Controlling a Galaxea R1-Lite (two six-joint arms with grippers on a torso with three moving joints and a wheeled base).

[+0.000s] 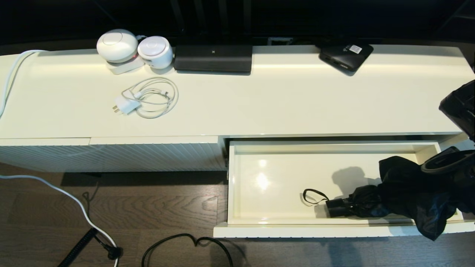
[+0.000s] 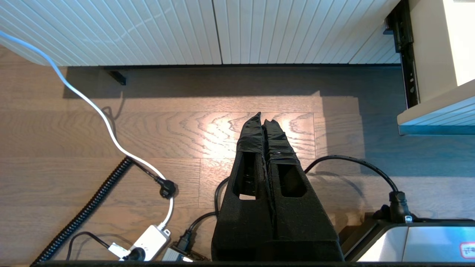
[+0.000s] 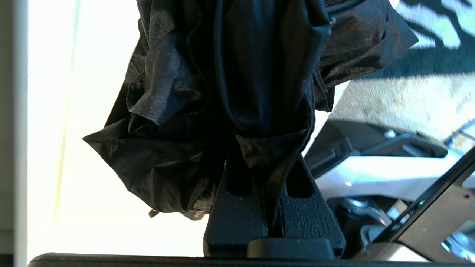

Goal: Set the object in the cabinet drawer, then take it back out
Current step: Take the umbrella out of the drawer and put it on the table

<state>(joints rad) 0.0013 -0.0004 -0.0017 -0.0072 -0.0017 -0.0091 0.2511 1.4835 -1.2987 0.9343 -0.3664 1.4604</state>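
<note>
My right gripper [image 3: 272,207] is clamped on umbrella [image 1: 404,193] fabric, lower right over the drawer [image 1: 259,222]; soft, slippery cloth, so the handle [image 1: 339,207] grips better.

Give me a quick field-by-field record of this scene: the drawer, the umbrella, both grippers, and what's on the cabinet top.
drawer: pulled open
umbrella: at the drawer's right end, handle and wrist loop inside, fabric draped over the front edge
right gripper: shut on the umbrella's fabric
left gripper: shut, holds nothing, parked above the floor
cabinet top: two white round devices, coiled white charger, black box
</note>
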